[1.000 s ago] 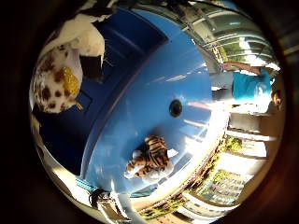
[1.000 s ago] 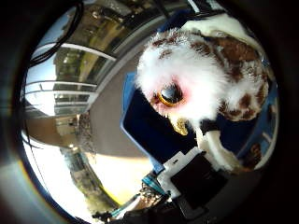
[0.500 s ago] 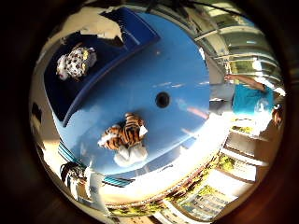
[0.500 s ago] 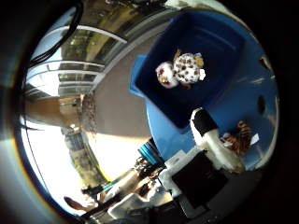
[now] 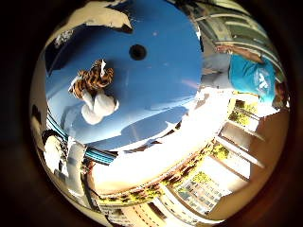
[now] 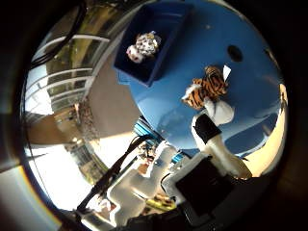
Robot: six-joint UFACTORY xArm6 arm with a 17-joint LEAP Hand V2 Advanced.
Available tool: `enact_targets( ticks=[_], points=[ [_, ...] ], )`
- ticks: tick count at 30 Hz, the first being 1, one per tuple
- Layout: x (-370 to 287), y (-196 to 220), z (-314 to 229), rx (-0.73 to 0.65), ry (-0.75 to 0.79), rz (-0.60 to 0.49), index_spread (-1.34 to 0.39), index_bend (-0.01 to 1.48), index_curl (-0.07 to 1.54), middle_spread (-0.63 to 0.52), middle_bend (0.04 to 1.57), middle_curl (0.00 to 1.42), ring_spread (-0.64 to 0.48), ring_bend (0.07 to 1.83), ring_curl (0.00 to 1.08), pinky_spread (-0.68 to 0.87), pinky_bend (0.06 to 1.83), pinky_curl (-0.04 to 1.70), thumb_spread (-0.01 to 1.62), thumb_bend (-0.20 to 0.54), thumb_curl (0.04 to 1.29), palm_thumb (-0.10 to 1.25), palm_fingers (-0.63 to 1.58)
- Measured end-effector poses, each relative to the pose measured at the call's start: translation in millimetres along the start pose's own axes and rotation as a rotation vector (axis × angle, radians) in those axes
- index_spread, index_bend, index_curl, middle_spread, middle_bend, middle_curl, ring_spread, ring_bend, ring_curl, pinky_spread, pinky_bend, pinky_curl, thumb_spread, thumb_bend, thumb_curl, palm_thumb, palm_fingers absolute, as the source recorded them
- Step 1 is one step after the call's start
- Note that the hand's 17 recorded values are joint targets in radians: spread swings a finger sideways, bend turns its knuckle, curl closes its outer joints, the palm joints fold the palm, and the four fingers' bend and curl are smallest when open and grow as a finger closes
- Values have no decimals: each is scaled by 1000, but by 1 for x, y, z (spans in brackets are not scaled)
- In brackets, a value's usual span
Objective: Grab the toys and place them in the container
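Note:
A spotted white and brown owl toy point(image 6: 144, 44) lies inside the blue container point(image 6: 175, 37), which stands at the edge of the round blue table point(image 5: 166, 90). A striped tiger toy point(image 6: 205, 90) lies on the table, away from the container; it also shows in the little finger side view point(image 5: 92, 83). My hand point(image 6: 214, 159) is high above the table, between the tiger and the table's edge. One white and black finger point(image 6: 216, 142) reaches out straight near the tiger in the picture. The hand is open.
The table has a small dark hole point(image 5: 138, 52) near its middle. A person in a teal top point(image 5: 248, 78) stands beside the table's far side. Railings, paving and buildings surround the table.
One second ago the owl was held close against the palm. It has been let go into the container, and the hand has risen and moved away, towards the tiger.

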State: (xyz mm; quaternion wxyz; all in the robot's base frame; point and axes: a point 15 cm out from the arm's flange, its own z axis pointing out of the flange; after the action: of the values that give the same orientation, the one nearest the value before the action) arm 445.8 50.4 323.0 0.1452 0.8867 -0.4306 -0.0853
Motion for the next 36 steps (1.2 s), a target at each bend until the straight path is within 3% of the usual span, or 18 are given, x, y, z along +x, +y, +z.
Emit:
enact_targets(
  ticks=[17,21,24,26,29,31,34,36],
  points=[
    [-14,-62,154,-171,-60,-77,-376,191,229,17,145,282,273,271,304,427,542,265,1039,-33,380,741,-66],
    [-17,-68,180,-228,-65,-75,-312,216,259,25,160,278,272,253,305,432,501,251,1029,-32,366,740,15],
    [-11,-70,180,-233,-16,-67,-228,186,257,-22,272,319,234,377,321,452,530,230,1024,-30,361,748,430],
    [-3,-73,173,-209,25,-55,-241,144,241,-47,324,338,208,447,333,459,560,221,1023,-32,361,746,556],
    [1,-74,168,-198,50,-55,-315,35,150,-104,536,433,159,812,458,421,648,257,1019,-28,363,760,825],
    [5,-76,164,-175,58,-50,-347,87,133,-129,605,473,132,949,519,410,654,270,1017,-27,367,765,846],
    [16,-86,150,-88,85,-38,-436,212,113,-189,721,562,64,1127,623,407,798,330,1007,-12,396,814,958],
    [22,-90,148,-23,97,-28,-512,265,91,-226,822,633,20,1174,673,389,1036,409,994,8,437,889,1138]
  ],
)
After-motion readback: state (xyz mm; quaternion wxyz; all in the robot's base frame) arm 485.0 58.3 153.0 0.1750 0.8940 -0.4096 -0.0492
